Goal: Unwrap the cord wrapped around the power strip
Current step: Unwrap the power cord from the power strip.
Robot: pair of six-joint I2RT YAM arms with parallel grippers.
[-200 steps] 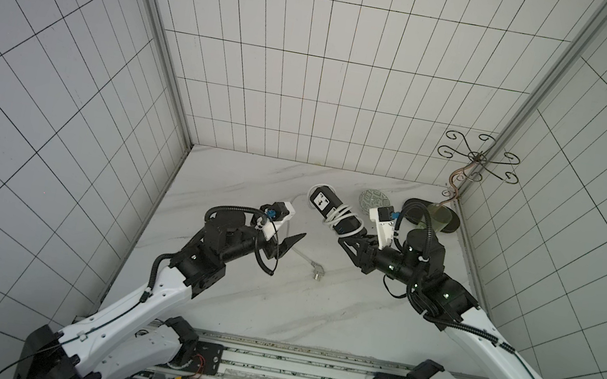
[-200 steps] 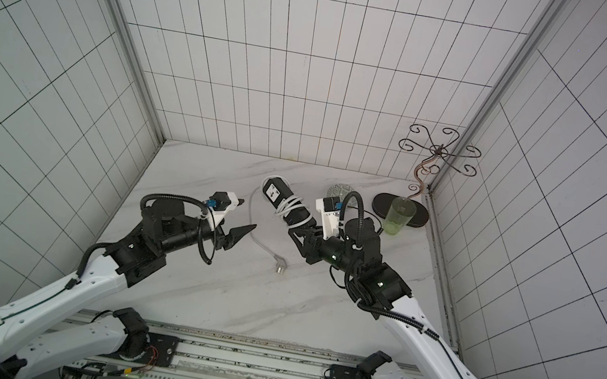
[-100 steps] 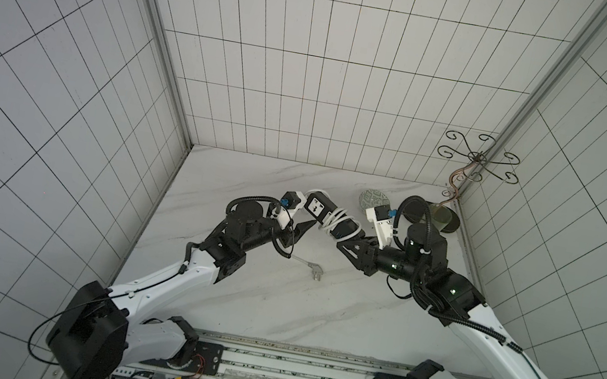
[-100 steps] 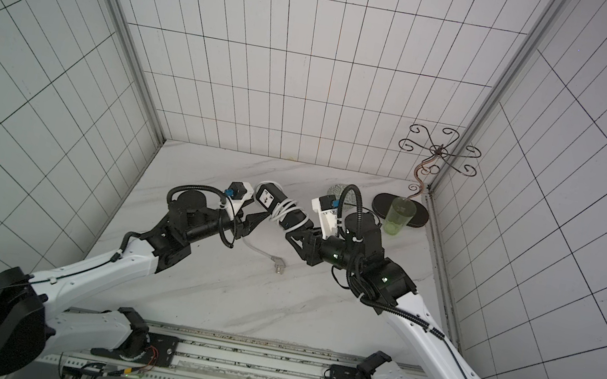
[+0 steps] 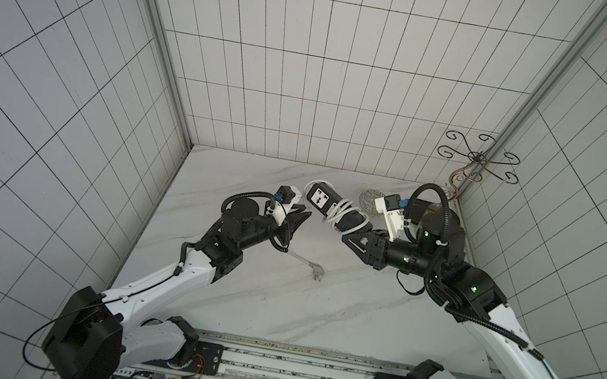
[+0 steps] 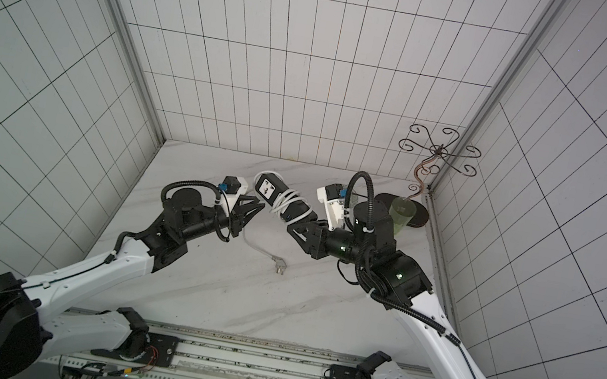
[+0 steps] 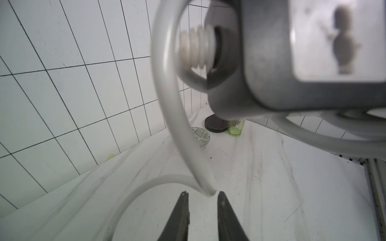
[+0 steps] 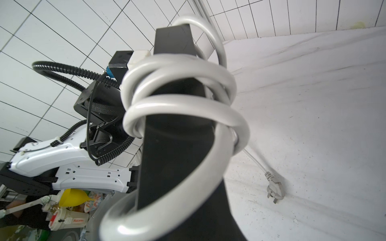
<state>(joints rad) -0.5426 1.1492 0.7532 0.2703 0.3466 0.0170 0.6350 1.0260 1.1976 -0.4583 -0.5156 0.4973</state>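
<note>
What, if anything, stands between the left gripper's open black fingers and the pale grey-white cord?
Nothing visible. In the left wrist view a loop of the pale grey-white cord ends right at the tips of the left gripper, jaws apart. The black rectangular power strip hangs above, off that path.

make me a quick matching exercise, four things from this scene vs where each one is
Things:
1. plug
2. power strip
3. green cup
4. cord

Places:
A. held up by the right gripper
B. lying on the table
C. coiled around the black bar
D. by the dark disc at the far right

Pairs: 1-B, 2-A, 3-D, 4-C
</note>
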